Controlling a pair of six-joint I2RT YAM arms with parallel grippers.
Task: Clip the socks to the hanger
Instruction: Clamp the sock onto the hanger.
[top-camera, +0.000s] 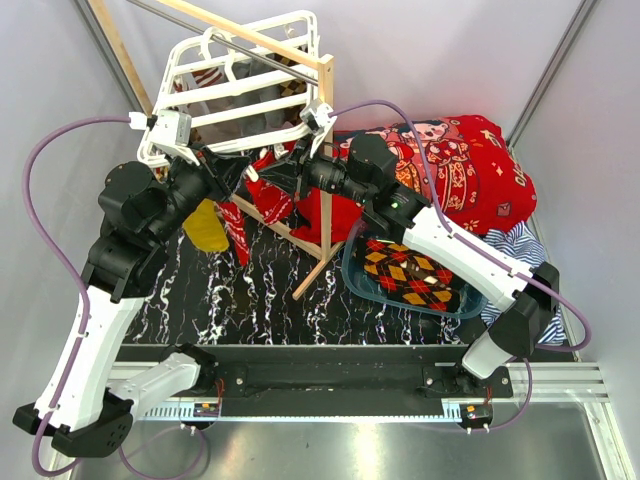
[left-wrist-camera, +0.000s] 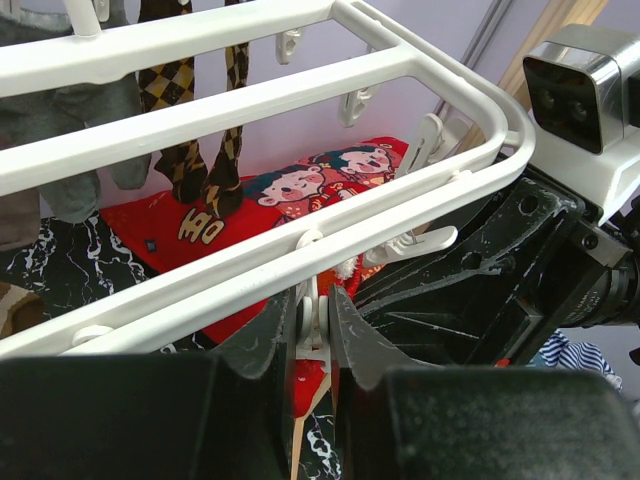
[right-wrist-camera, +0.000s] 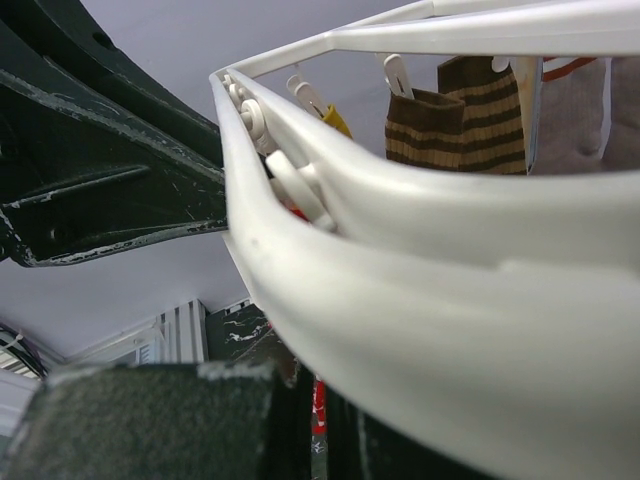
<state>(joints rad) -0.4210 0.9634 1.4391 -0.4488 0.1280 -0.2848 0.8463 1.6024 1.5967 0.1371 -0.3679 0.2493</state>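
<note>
The white hanger (top-camera: 240, 85) hangs from a wooden rack, with brown diamond-patterned socks (left-wrist-camera: 185, 130) and a brown striped sock (right-wrist-camera: 470, 120) clipped on it. Under the hanger's near rim (left-wrist-camera: 200, 285), my left gripper (left-wrist-camera: 318, 320) is shut on a white dangling clip (left-wrist-camera: 318, 300). My right gripper (top-camera: 278, 172) meets it from the right, just under the rim (right-wrist-camera: 450, 300). Its jaws stand almost together with a strip of red sock (right-wrist-camera: 318, 412) between them. More red sock cloth (top-camera: 264, 190) hangs below the two grippers. A mustard yellow sock (top-camera: 205, 225) hangs lower left.
The bare-wood rack (top-camera: 325, 150) crosses in front of the hanger. A blue basket (top-camera: 352, 270) holds argyle socks (top-camera: 410, 275) at the right. Behind it lies the red cartoon blanket (top-camera: 460, 150), and a blue-white striped cloth (top-camera: 515, 245) sits beside it. The right arm (left-wrist-camera: 500, 290) crowds the left wrist view.
</note>
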